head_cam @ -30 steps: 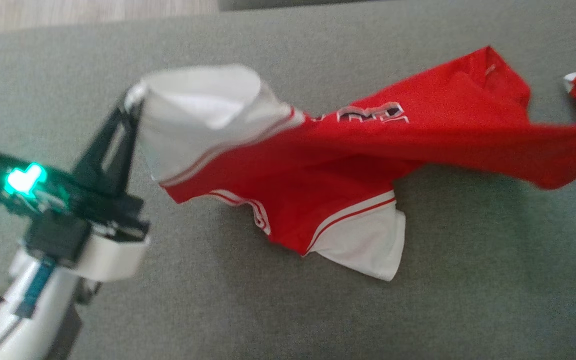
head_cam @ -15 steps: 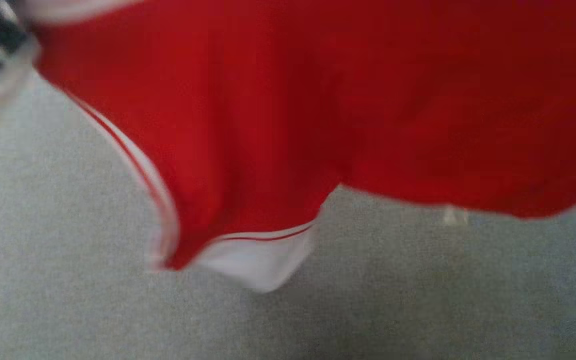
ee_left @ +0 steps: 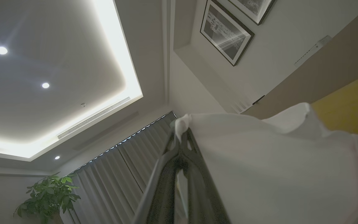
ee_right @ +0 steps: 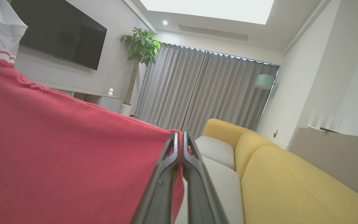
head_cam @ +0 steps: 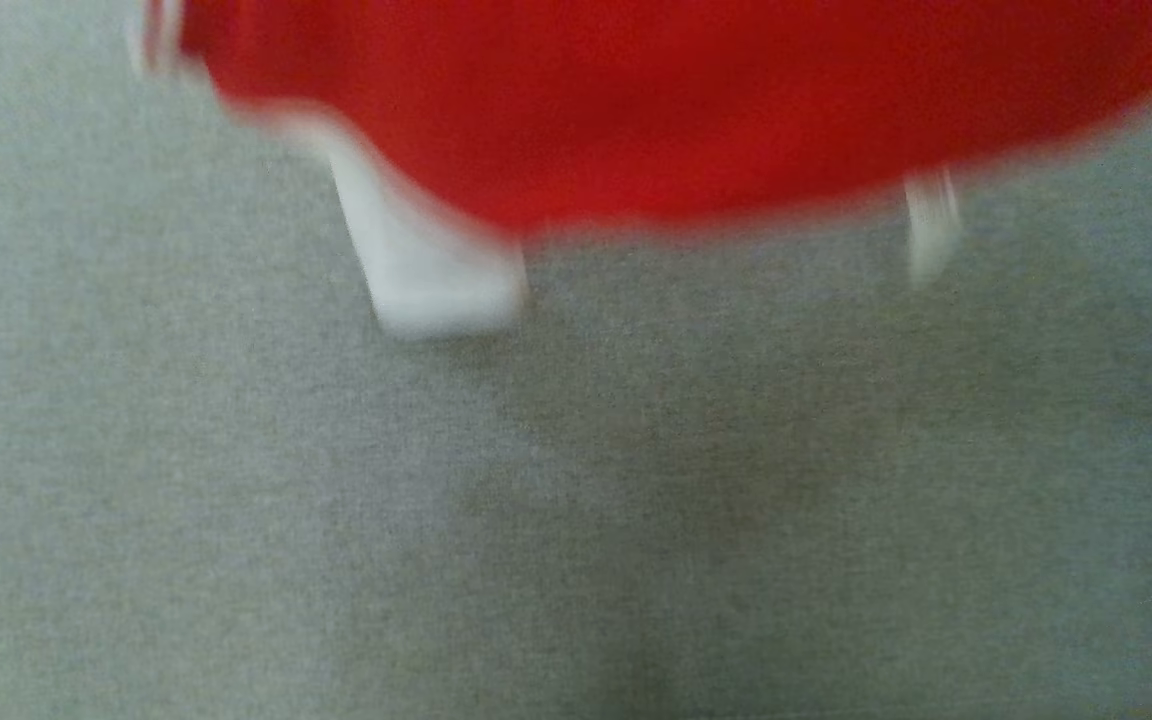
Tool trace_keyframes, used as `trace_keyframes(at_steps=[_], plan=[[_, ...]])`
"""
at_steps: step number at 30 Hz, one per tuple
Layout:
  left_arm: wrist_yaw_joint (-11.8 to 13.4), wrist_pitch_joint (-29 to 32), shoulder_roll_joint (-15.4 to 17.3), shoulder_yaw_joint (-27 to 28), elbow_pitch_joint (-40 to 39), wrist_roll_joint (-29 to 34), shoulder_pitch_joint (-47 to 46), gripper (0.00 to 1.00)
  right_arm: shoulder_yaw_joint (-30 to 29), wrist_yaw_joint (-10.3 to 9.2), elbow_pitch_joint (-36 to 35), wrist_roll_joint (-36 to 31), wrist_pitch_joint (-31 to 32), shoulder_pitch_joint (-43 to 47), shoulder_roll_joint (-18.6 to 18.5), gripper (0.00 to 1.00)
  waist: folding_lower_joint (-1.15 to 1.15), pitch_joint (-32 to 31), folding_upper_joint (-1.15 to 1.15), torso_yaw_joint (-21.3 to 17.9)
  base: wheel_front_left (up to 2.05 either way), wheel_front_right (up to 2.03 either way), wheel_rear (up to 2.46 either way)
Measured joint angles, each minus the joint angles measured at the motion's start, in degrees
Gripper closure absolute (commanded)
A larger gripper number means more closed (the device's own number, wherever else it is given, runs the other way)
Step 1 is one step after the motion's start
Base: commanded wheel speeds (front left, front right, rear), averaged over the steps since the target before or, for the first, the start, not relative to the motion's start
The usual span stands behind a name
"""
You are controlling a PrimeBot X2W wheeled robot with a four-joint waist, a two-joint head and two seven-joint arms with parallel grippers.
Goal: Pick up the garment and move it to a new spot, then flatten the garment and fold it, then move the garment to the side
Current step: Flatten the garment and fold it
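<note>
left wrist view shows the left gripper (ee_left: 180, 137) up close. its two dark fingers are pressed tight together on a corner of the red and white jersey (ee_left: 259, 174). the part here is a white sleeve (ee_left: 291, 137). it spreads out to the right of the fingers and has a thin red stripe at its far edge. behind it are grey curtains (ee_left: 113, 174), a green plant (ee_left: 48, 196) low in the corner and a framed picture (ee_left: 227, 34) on the wall. small round lights (ee_left: 45, 85) shine in the ceiling.

right wrist view shows the right gripper (ee_right: 179, 135) up close too. its fingers are squeezed together on the red edge of the jersey. the red cloth stretches away to the left of that view, up to a white bit with red stripes. past the fingers sits a yellow sofa (ee_right: 291, 180) with pale seat cushions (ee_right: 214, 151). further back are the plant, a dark tv (ee_right: 57, 31) and a pale green lamp (ee_right: 264, 81).

head view is very blurry. the jersey hangs across the top, with a white sleeve dangling down. under it is a flat grey cloth surface (head_cam: 576, 500) with a soft shadow on it. i cannot tell if the sleeve touches it.
</note>
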Motion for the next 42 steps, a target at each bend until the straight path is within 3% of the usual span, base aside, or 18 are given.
trace_keyframes(at_steps=[5,10,17,18,19,24,26,32,36,42], plan=[[-0.04,-2.69,-2.5,-0.77,4.46,2.13,-7.31,1.0,4.65,0.0,4.94,0.07,-3.63,-8.56,-1.23,1.0,-0.01,4.78,0.0,0.72,0.0,0.0,0.0],[-0.14,-3.01,-2.42,-2.79,2.36,1.36,-5.82,1.0,9.66,0.0,7.01,2.37,-6.62,-10.02,-4.74,1.0,-0.02,7.31,0.0,1.85,0.0,0.0,0.0],[-0.48,-3.01,-0.15,-3.88,-6.22,-1.81,8.51,1.0,14.57,0.0,9.71,5.8,-10.02,-6.62,-6.37,1.0,-0.02,8.9,0.0,3.06,0.0,0.0,0.0],[-0.59,-3.01,0.77,-4.07,-9.69,-2.85,15.51,1.0,16.16,0.0,10.62,6.22,-10.54,-3.21,-6.36,1.0,-0.02,8.67,0.0,3.15,0.0,0.0,0.0],[-0.59,-3.01,0.77,-4.07,-9.69,-2.85,15.51,1.0,16.16,0.0,10.62,6.22,-10.54,-3.21,-6.36,1.0,-0.02,8.67,0.0,3.15,0.0,0.0,0.0],[-0.04,-3.01,3.2,-4.52,-20.4,-3.85,33.62,1.0,17.75,0.0,12.55,7.22,-11.55,7.16,-6.32,1.0,-0.04,6.45,0.0,2.88,0.0,0.0,0.0],[1.05,-3.0,4.23,-4.54,-24.51,-4.19,41.83,1.0,16.14,0.0,12.18,7.61,-11.55,11.68,-5.95,1.0,-0.04,5.14,0.0,2.73,0.0,0.0,0.0],[5.76,-2.98,6.99,-5.75,-31.18,-5.16,65.73,1.0,3.37,0.0,7.66,5.08,-11.7,29.95,-2.75,1.0,-0.05,0.98,0.0,1.88,0.0,0.0,0.0],[7.76,-2.98,7.24,-7.08,-34.28,-5.58,74.68,1.0,-5.15,0.0,3.7,1.63,-11.7,44.21,1.77,1.0,-0.05,-1.36,0.01,1.29,0.0,0.0,0.0],[10.01,-2.93,7.22,-7.8,-36.19,-7.57,83.66,1.0,-11.79,0.0,-1.77,-4.49,-11.7,62.39,4.95,1.0,-0.05,-4.08,0.01,0.89,0.0,0.0,0.0]])
